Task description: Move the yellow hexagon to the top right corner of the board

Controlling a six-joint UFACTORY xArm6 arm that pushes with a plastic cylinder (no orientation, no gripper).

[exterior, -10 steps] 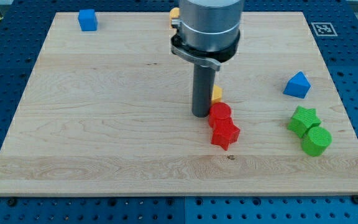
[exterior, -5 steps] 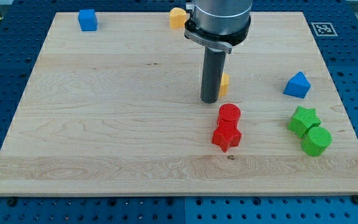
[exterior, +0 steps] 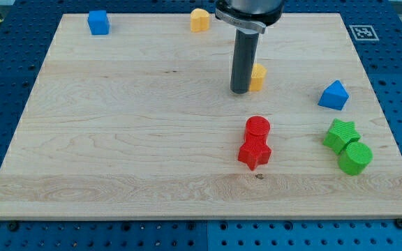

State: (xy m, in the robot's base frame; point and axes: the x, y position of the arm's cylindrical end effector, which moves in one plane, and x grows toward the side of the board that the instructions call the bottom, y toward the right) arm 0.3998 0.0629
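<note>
The yellow hexagon (exterior: 257, 77) sits on the wooden board right of centre in its upper half, partly hidden behind my rod. My tip (exterior: 241, 90) rests on the board right against the hexagon's left side. The board's top right corner (exterior: 333, 21) is bare wood, well up and right of the hexagon.
A second yellow block (exterior: 199, 19) lies at the top edge, a blue cube (exterior: 98, 22) at top left. A blue triangle (exterior: 333, 95) sits at right. A red cylinder (exterior: 257, 128) and red star (exterior: 253, 152) lie below my tip. A green star (exterior: 341, 134) and green cylinder (exterior: 355, 157) sit at lower right.
My tip has moved up and slightly right, away from the red blocks. The yellow hexagon has slid up and right with it.
</note>
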